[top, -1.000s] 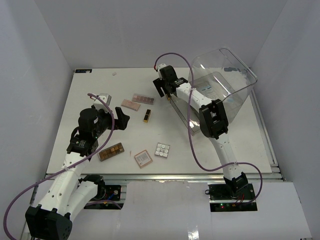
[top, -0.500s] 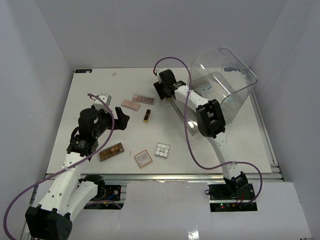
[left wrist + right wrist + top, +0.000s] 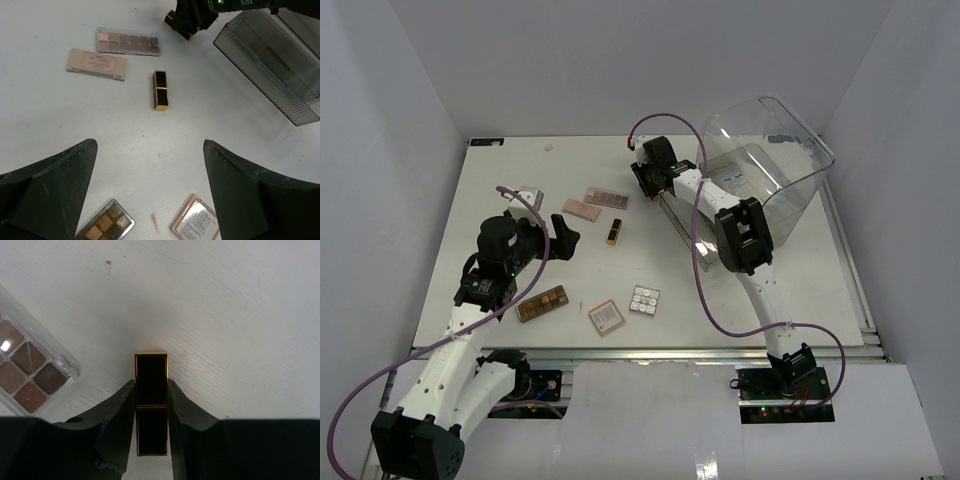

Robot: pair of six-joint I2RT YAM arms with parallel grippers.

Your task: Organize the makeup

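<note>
Closing on black gold-edged tube (image 3: 151, 405) with right hand (image 3: 151, 385)

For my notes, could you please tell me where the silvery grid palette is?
Top view: the silvery grid palette lies near the table's front edge, right of the pinkish square compact.

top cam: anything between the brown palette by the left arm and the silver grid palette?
Yes. The pinkish square compact lies flat between the brown palette and the silver grid palette. The top view shows it plainly.
</note>
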